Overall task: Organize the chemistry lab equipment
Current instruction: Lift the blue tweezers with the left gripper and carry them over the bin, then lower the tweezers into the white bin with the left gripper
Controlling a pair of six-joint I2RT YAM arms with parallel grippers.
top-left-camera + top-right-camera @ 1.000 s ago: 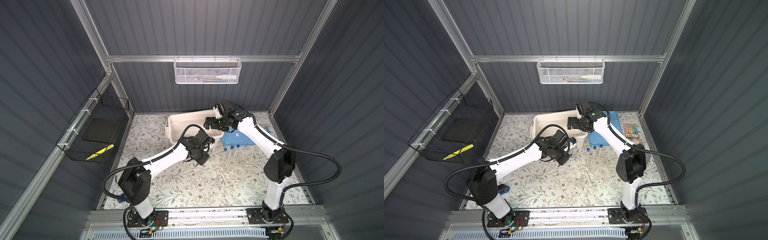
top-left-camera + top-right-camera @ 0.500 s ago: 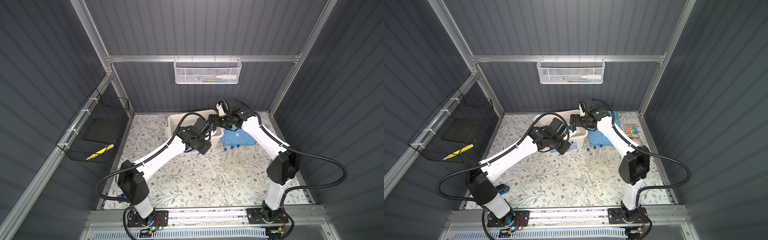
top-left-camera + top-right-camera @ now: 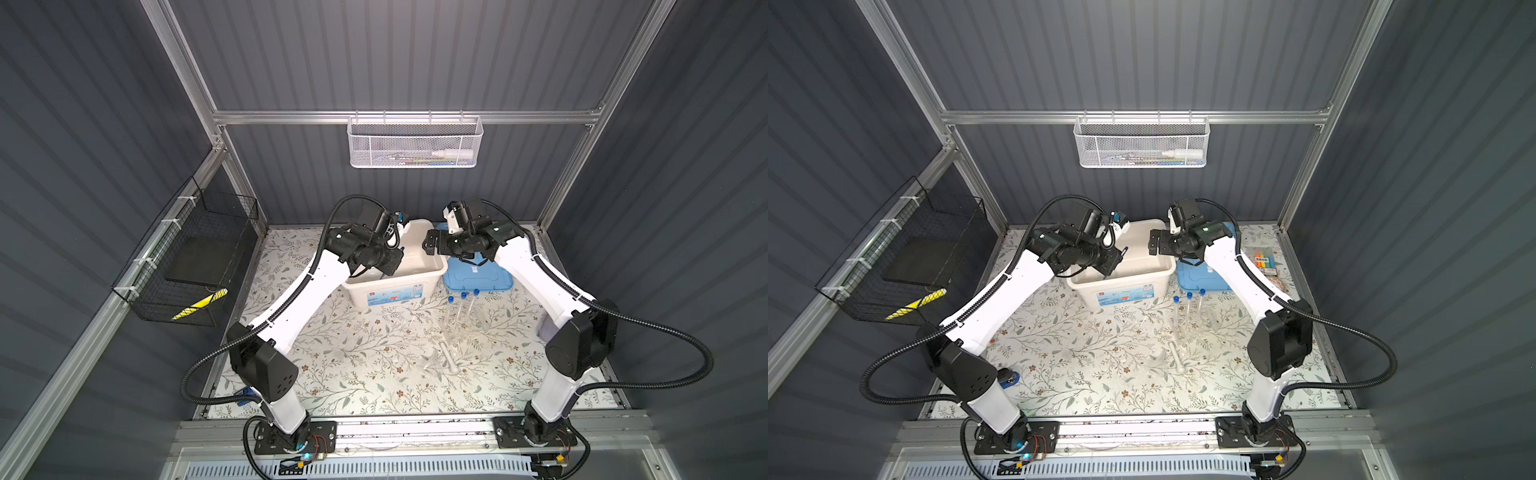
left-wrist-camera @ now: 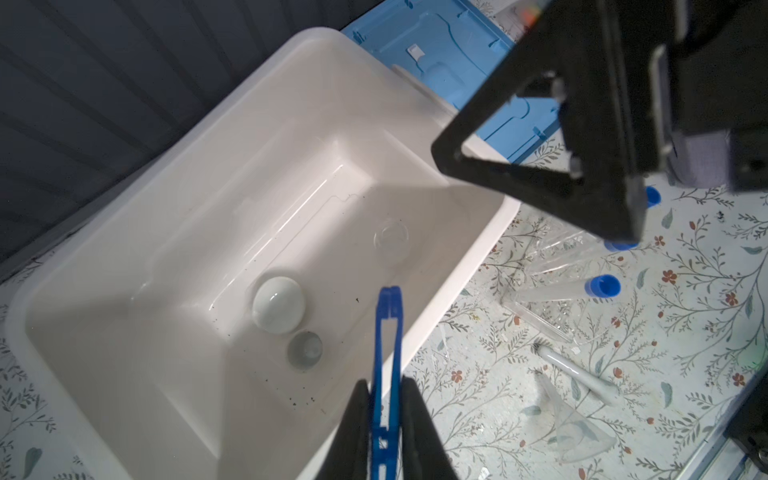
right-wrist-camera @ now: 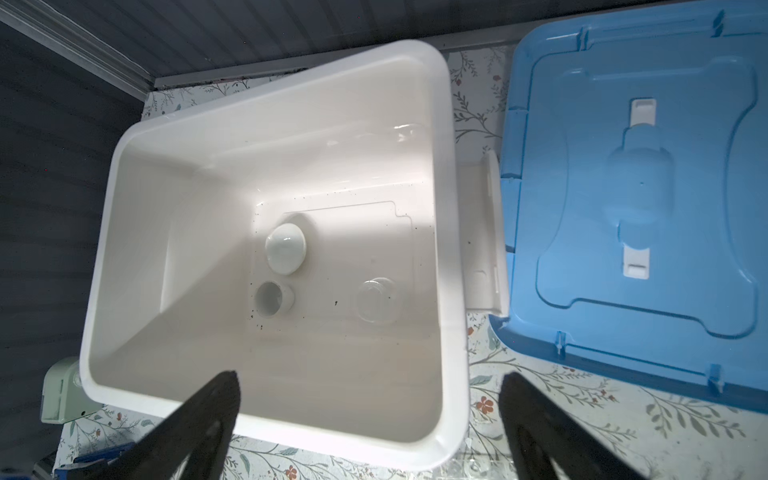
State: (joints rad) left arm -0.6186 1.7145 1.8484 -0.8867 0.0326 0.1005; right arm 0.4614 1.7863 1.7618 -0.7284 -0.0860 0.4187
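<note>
My left gripper (image 4: pixel 384 384) is shut on the dark blue tweezers (image 4: pixel 388 332), which hang over the near side of the white bin (image 4: pixel 187 199). In both top views it hovers above the bin (image 3: pixel 390 293) (image 3: pixel 1121 291). On the bin floor lie a white ceramic dish (image 5: pixel 286 248), a small white cup (image 5: pixel 272 298) and a small clear glass piece (image 5: pixel 376 300). My right gripper (image 5: pixel 370 376) stands open and empty above the bin's right rim. Blue-capped test tubes (image 3: pixel 461 307), a white pestle (image 3: pixel 449 357) and a clear funnel (image 4: pixel 577 428) lie on the floral mat.
A blue lid (image 3: pixel 476 276) lies flat to the right of the bin. A pack of coloured markers (image 3: pixel 1262 262) sits at the back right. A white mesh basket (image 3: pixel 415 141) hangs on the back wall, and a black wire basket (image 3: pixel 195 257) on the left wall.
My left arm has risen from above the mat in front of the bin and swung back over it, carrying the tweezers. My right gripper has barely moved, still open.
</note>
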